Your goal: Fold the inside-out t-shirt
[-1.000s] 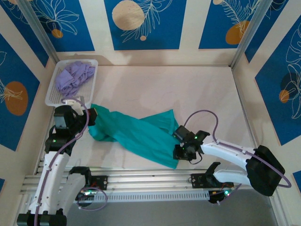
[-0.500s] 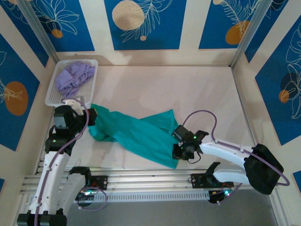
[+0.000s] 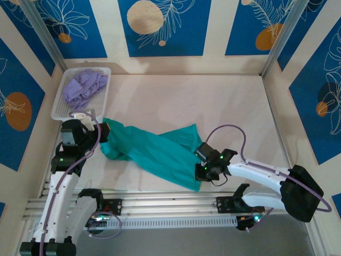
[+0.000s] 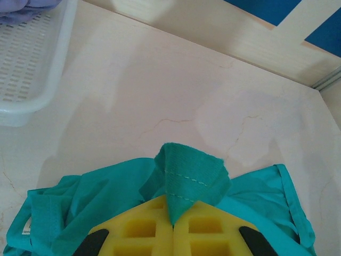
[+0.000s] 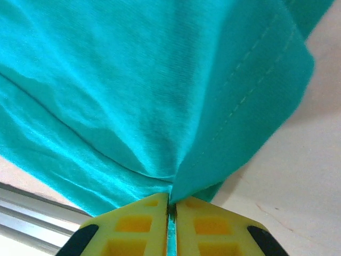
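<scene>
1. Change over the last second: the right gripper [image 3: 201, 172] has clenched. Its yellow pads [image 5: 138, 224] now meet on a fold of the inside-out t-shirt [image 3: 154, 152] at the near right corner of the cloth. The claw has also edged slightly left along that corner.
2. The left gripper [image 3: 104, 130] has not moved. It stays clamped on a stitched hem fold of the shirt at the cloth's far left end; the left wrist view shows the fold standing up between its pads [image 4: 138, 232].
3. The shirt itself has barely shifted. It lies as a rumpled diagonal band on the table [image 3: 213, 101], running from the left gripper down to the right gripper near the front edge.
4. Writing: a small white tag [image 4: 24, 230] sits at a seam on the left of the cloth, its print too small to read.
5. Surroundings: a white slotted basket [image 3: 57, 106] stands in the far left corner, just beyond the left gripper, holding a lavender garment [image 3: 85, 85].
6. An aluminium rail [image 3: 160, 198] runs along the near edge, just beside the shirt's near corner.
7. A purple cable [image 3: 230, 128] loops above the right arm.
8. The walls carry blue panels [image 3: 160, 26] with white leaf outlines and tan and orange discs.
</scene>
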{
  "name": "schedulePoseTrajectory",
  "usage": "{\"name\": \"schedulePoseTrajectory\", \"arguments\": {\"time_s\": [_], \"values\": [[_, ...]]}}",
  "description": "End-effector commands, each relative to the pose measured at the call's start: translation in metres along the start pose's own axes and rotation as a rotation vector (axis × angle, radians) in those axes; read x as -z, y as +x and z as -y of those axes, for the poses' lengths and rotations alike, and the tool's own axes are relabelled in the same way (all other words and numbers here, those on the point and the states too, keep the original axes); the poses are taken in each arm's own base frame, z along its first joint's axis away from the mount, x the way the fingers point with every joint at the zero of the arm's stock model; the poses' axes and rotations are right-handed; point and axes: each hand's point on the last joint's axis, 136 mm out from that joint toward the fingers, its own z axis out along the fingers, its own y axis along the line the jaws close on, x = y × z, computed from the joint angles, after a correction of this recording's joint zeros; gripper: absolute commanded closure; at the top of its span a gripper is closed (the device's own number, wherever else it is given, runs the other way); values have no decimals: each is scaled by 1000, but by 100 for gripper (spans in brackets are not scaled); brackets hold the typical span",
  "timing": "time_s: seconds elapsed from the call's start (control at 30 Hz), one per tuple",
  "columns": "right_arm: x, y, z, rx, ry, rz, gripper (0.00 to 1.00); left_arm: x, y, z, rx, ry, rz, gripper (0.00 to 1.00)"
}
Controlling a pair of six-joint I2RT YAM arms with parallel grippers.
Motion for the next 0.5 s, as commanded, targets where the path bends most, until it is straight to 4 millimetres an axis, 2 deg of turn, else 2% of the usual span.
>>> {"name": "schedulePoseTrajectory", "arguments": {"time_s": [0.0,0.27,0.47], "values": [[5,4,10,-7,68,-2,83,-1,-5,2,-9,25,23,100],[-5,6,9,2,86,-21,76,-1,-6,2,-6,29,24,100],[-5,5,3,9,66,-23,74,-1,-6,2,-6,30,25,100]]}}
